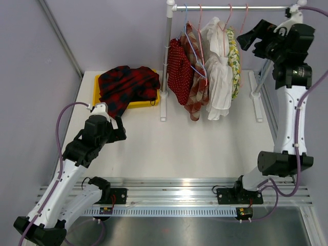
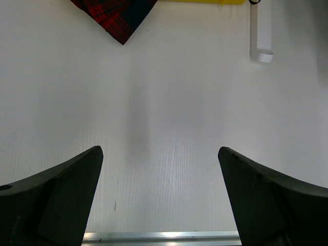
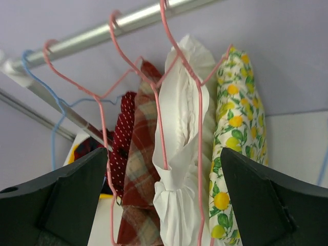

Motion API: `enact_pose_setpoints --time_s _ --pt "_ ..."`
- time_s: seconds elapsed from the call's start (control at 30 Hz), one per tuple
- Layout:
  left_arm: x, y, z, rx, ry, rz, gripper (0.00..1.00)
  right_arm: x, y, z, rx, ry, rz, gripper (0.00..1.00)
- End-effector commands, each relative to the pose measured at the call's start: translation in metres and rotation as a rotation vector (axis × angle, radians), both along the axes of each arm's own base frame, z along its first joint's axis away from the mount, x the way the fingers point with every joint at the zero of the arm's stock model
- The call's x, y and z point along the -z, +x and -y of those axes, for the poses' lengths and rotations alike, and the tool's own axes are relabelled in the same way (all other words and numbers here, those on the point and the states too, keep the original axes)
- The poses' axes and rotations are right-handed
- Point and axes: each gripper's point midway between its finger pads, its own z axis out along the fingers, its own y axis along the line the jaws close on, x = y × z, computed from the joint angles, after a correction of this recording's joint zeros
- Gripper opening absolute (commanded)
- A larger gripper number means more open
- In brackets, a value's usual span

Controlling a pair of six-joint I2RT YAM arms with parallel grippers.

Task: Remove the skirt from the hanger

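Both gaping, gripping nothing: left tool point(image 2: 159, 151) low over surface point(image 1: 205, 148), right tool point(image 3: 164, 154) up facing one rail point(image 1: 230, 7). Four garments point(image 1: 197, 84) on four hangers point(image 3: 200, 148) there, the skirt among them not distinguishable; fifth, red plaid garment point(image 1: 125, 87), heaped on one yellow tray point(image 1: 139, 104).

White table point(image 1: 205, 148), yellow tray point(image 1: 96, 89), rack feet point(image 1: 163, 108)

Was closed in by plain pale-lilac walls point(image 1: 113, 31) behind and left; held a white matte table point(image 1: 205, 148), edged at the near side with glare-bright aluminium rails point(image 1: 174, 185)
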Motion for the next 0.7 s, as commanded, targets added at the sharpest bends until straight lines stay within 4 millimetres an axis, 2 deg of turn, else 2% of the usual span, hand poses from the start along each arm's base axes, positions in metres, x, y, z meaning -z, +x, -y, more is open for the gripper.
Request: enact_pose_setpoints --time_s 0.0,0.13,0.2,0.23,0.27,0.3,0.37,0.4,0.47,0.63,0.67 --pt "-0.006 0.004 0.004 0.008 -0.023 0.037 0.99 0.038 0.027 -0.015 -0.034 -0.044 -0.105 0.98" --pt "-0.007 0.004 0.004 0.007 -0.023 0.038 0.99 0.053 0.042 -0.014 -0.019 -0.046 -0.138 0.96" --pt "-0.006 0.004 0.004 0.007 -0.023 0.038 0.99 0.058 0.049 -0.01 -0.001 -0.047 -0.152 0.9" --pt "-0.005 0.004 0.004 0.008 -0.021 0.034 0.99 0.059 0.05 -0.009 0.004 -0.049 -0.152 0.84" --pt "-0.006 0.004 0.004 0.008 -0.022 0.037 0.99 0.062 0.052 -0.008 0.012 -0.052 -0.159 0.75" --pt "-0.006 0.004 0.004 0.008 -0.022 0.037 0.99 0.064 0.053 -0.008 0.015 -0.054 -0.164 0.5" --pt "-0.006 0.005 0.005 0.008 -0.022 0.037 0.99 0.068 0.055 -0.005 0.025 -0.059 -0.172 0.35" --pt "-0.005 0.005 0.004 0.008 -0.02 0.033 0.99 0.069 0.055 -0.004 0.029 -0.062 -0.175 0.17" --pt "-0.005 0.004 0.004 0.007 -0.021 0.031 0.99 0.071 0.055 -0.001 0.048 -0.068 -0.182 0.01" --pt "-0.005 0.004 0.003 0.0 -0.018 0.033 0.99 0.059 0.051 -0.001 0.052 -0.072 -0.151 0.0" --pt "-0.005 0.004 0.003 0.0 -0.019 0.034 0.99 0.047 0.049 -0.002 0.05 -0.073 -0.123 0.0"
